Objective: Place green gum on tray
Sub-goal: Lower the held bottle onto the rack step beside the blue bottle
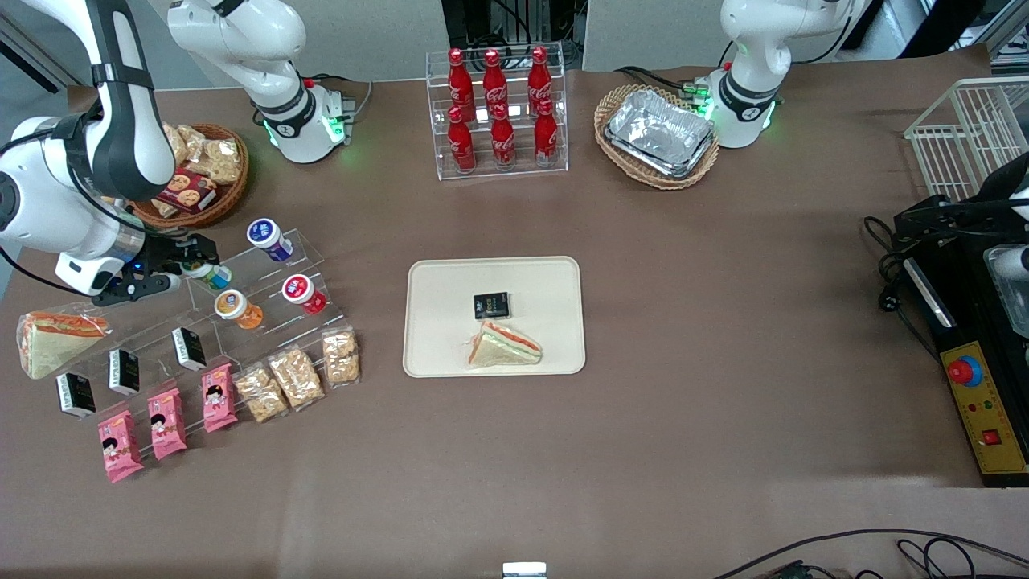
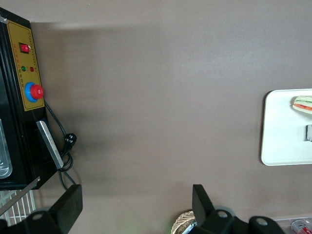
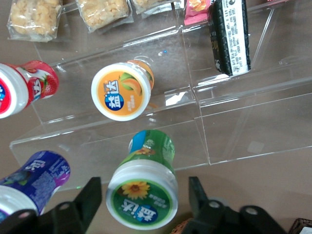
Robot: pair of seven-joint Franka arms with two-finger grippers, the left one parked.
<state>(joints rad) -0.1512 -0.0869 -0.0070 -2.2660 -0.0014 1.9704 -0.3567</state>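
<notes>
In the front view the gripper (image 1: 186,269) sits low at the clear stepped display stand (image 1: 265,281) toward the working arm's end of the table, its fingers on either side of the green gum (image 1: 207,275), which stands on the stand beside the blue-lidded bottle (image 1: 268,239) and above the orange bottle (image 1: 238,309) and red bottle (image 1: 304,293). The tray (image 1: 434,322) lies well apart at the table's middle, holding a wrapped sandwich (image 1: 505,346) and a small black packet (image 1: 491,305). The right wrist view shows the green gum (image 3: 144,191) between the two spread fingers (image 3: 90,197), with a visible gap on each side, so the jaws are apart and not yet closed on it. The left wrist view shows only one end of the tray (image 2: 275,146).
</notes>
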